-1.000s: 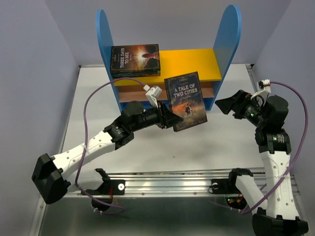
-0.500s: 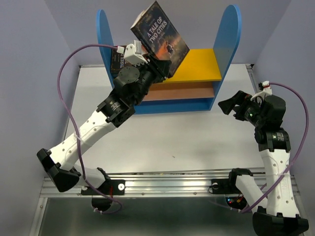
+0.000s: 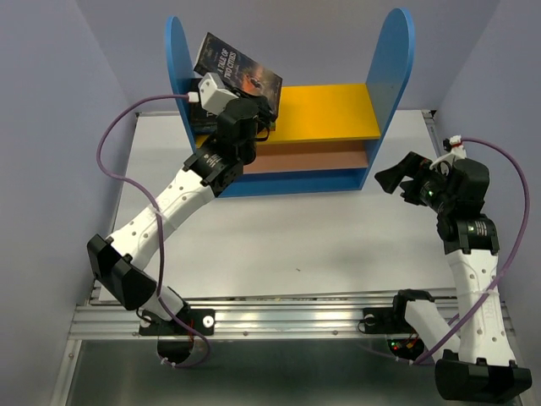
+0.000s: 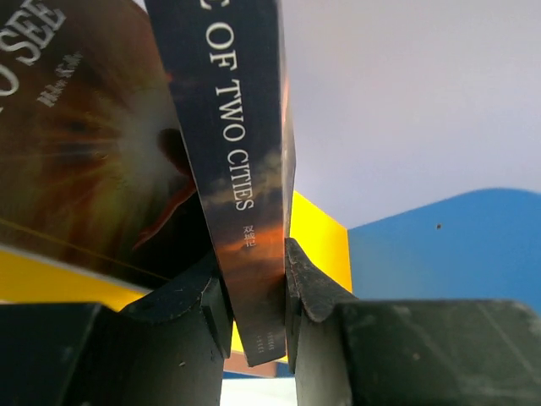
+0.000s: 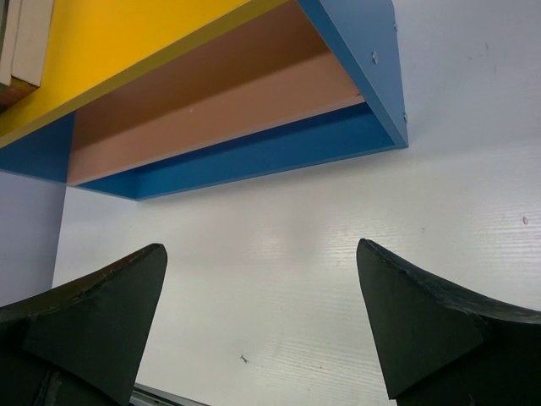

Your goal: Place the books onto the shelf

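A Tale of Two Cities [image 3: 239,69] is seen from above, tilted over the left end of the yellow top board of the shelf [image 3: 390,59] and pinched by the left gripper [image 3: 256,108]. The right gripper [image 3: 390,179] is held spread above the desk [image 3: 296,228], right of the shelf. In the left wrist view, the book's lower edge is clamped between both fingers [image 4: 313,288], and Three Days to See [image 4: 76,144] is seen just beside it. In the right wrist view, wide-apart jaws are shown over the desk near the shelf's base.

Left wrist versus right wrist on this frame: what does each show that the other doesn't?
Left wrist only: the left gripper shut on A Tale of Two Cities, with the Three Days to See cover beside it. Right wrist only: the open right gripper over the table. Both: the yellow top board and a blue side panel.
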